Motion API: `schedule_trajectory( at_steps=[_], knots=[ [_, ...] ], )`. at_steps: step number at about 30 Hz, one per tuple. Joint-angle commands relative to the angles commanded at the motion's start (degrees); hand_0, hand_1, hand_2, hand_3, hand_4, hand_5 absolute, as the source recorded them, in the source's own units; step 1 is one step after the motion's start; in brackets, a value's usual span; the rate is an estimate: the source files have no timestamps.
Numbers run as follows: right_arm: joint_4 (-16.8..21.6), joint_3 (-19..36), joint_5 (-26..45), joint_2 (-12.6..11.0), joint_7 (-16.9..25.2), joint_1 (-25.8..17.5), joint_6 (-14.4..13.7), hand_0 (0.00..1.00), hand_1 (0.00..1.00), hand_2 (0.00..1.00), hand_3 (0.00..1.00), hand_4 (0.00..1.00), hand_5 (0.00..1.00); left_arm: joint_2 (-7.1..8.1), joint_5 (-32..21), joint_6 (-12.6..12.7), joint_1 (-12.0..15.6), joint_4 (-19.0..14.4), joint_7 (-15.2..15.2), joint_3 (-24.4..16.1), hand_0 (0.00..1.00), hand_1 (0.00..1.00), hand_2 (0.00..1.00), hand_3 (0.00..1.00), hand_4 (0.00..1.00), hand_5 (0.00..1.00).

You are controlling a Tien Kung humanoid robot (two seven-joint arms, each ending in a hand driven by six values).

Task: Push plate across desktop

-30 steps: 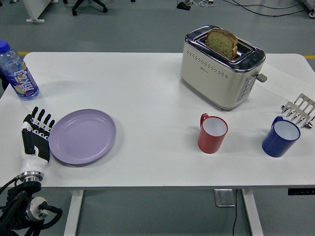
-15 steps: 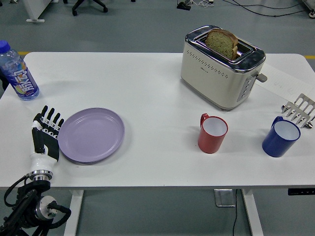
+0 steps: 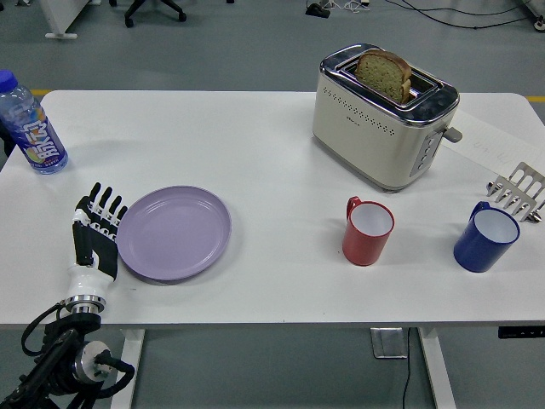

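Observation:
A round lilac plate lies flat on the white table, left of centre. My left hand stands on the table with its fingers straight and held together, its side against the plate's left rim. It holds nothing. The right arm is out of view.
A plastic bottle stands at the far left edge. A cream toaster with a bread slice stands at the back right. A red mug, a blue mug and a metal rack are to the right.
My left hand has moved to the right along the table and the plate has slid right with it, toward the table's middle.

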Motion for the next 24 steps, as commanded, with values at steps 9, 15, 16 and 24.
schedule_trajectory(
  at_steps=[9, 15, 16, 24],
  knots=[
    [0.00, -0.14, 0.19, 0.04, 0.04, 0.27, 0.00, 0.604, 0.546, 0.652, 0.612, 0.141, 0.356, -0.20, 0.06, 1.03, -0.64, 0.07, -0.73, 1.13, 0.916, 0.941, 0.971, 0.972, 0.483, 0.998],
    [0.00, -0.22, 0.07, -0.02, 0.08, 0.48, 0.07, 0.605, 0.547, 0.652, 0.613, 0.142, 0.355, -0.20, -0.54, 1.76, -1.43, 0.11, -1.07, 2.04, 0.916, 0.938, 0.971, 0.972, 0.483, 0.998],
    [0.00, -0.22, 0.04, -0.02, 0.08, 0.50, 0.07, 0.605, 0.547, 0.652, 0.613, 0.142, 0.355, -0.20, -0.61, 1.86, -1.50, 0.11, -1.12, 2.11, 0.916, 0.938, 0.971, 0.972, 0.483, 0.998],
    [0.00, -0.33, 0.17, -0.10, 0.23, 0.68, 0.08, 0.605, 0.547, 0.652, 0.613, 0.142, 0.355, -0.20, -1.60, 2.14, -1.77, 0.45, -1.07, 3.63, 0.915, 0.934, 0.968, 0.971, 0.484, 0.998]
  ],
)
